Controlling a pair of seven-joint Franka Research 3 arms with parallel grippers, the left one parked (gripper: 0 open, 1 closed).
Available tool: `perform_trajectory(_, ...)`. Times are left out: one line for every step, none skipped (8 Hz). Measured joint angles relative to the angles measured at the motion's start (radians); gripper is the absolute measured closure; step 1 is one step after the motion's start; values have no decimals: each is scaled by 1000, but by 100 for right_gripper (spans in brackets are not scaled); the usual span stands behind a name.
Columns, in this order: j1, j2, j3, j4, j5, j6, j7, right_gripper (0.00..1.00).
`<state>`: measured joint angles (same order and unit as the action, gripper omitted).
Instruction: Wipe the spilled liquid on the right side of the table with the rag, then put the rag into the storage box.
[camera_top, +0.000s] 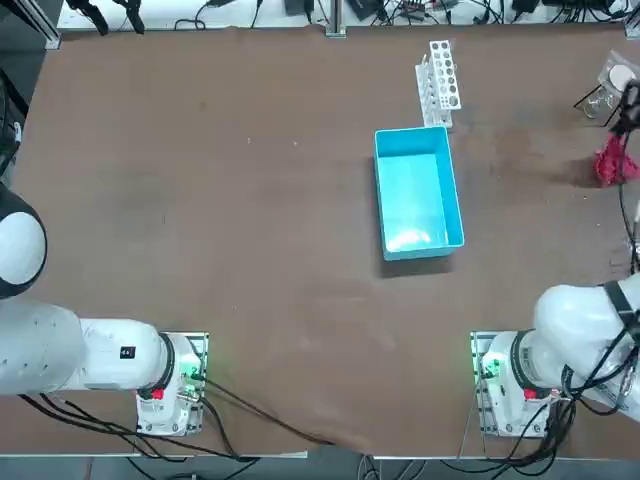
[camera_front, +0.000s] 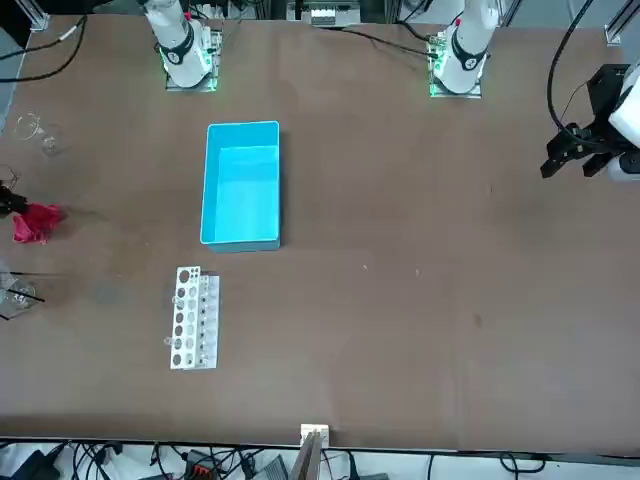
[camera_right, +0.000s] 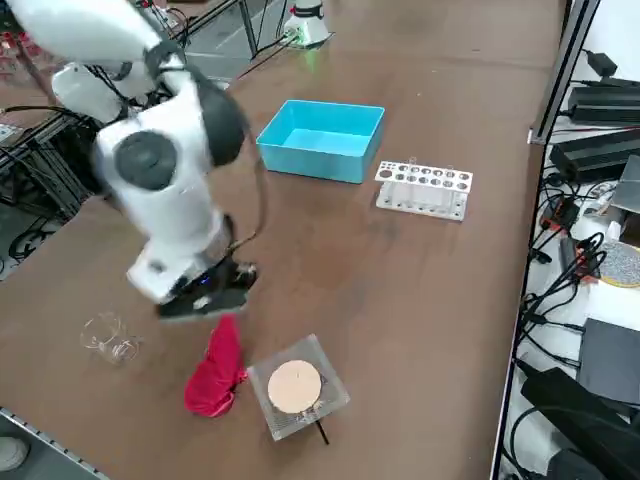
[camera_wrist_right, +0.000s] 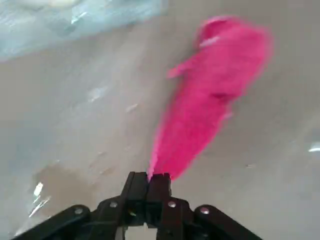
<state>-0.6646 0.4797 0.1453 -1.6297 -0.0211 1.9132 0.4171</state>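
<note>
Brown table (camera_top: 250, 250), cables along the far edge. The right gripper (camera_wrist_right: 148, 182) has its fingers pinched on the top corner of the rag (camera_right: 215, 370) — the cloth hangs straight down from them, long axis vertical, near the table's right edge. In the top view the box (camera_top: 417, 195) lies at about nine o'clock from the rag. One rag, one box, one rack (camera_top: 440, 78) — the spill I can't make out.

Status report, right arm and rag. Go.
Right gripper shut on the rag, rag dangling over the table near its right edge. Storage box empty, mid-table. White tube rack beyond the box, path looks open.
</note>
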Motion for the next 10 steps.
perform_trajectory(39,16,35,-8,23,8,32,99)
perform_trajectory(97,34,49,-22,52,21,82,99)
perform_trajectory(168,48,55,-50,94,63,123,99)
perform_trajectory(251,60,58,-82,137,130,172,99)
perform_trajectory(338,71,61,-102,159,182,248,99)
perform_trajectory(419,78,62,-106,165,206,338,99)
perform_trajectory(482,76,67,-106,192,213,412,99)
perform_trajectory(512,69,83,-103,234,214,441,99)
perform_trajectory(516,53,107,-99,271,198,445,99)
perform_trajectory(514,28,122,-94,309,144,446,99)
